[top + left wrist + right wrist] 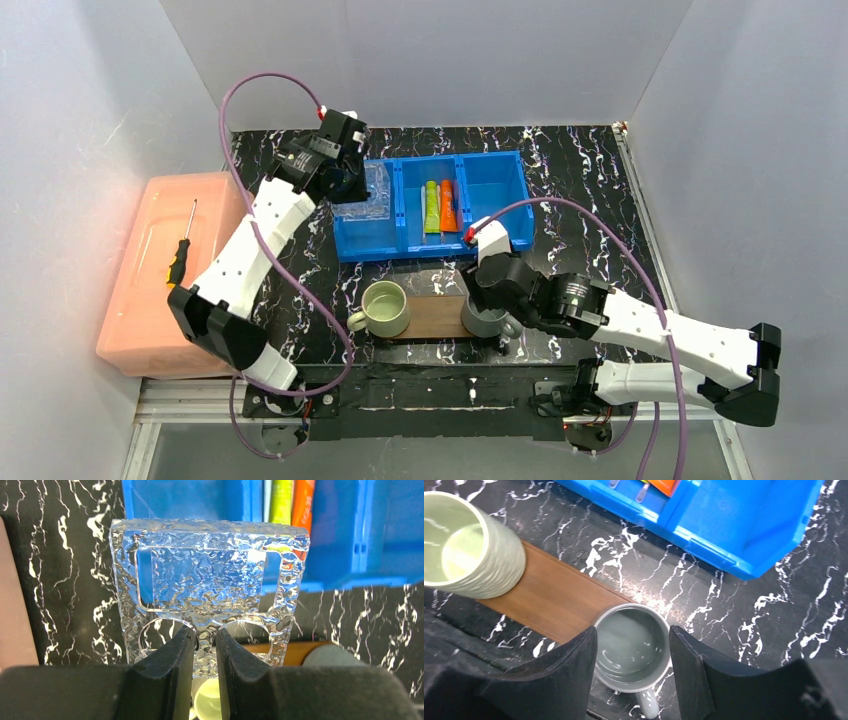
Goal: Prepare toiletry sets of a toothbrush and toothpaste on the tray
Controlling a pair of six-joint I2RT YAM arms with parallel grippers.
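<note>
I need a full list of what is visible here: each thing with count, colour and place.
bin: one, blue, far middle
lime-green tube: one, bin's middle compartment
orange tube: one, beside it
holder: one, clear, in left claw
tray: one, dark brown, near middle
green mug: one, tray's left end
grey mug: one, tray's right end
box: one, pink, far left
screwdriver: one, yellow-black handle, on box
left claw: one, black, shut on holder
right claw: one, black, open above grey mug
</note>
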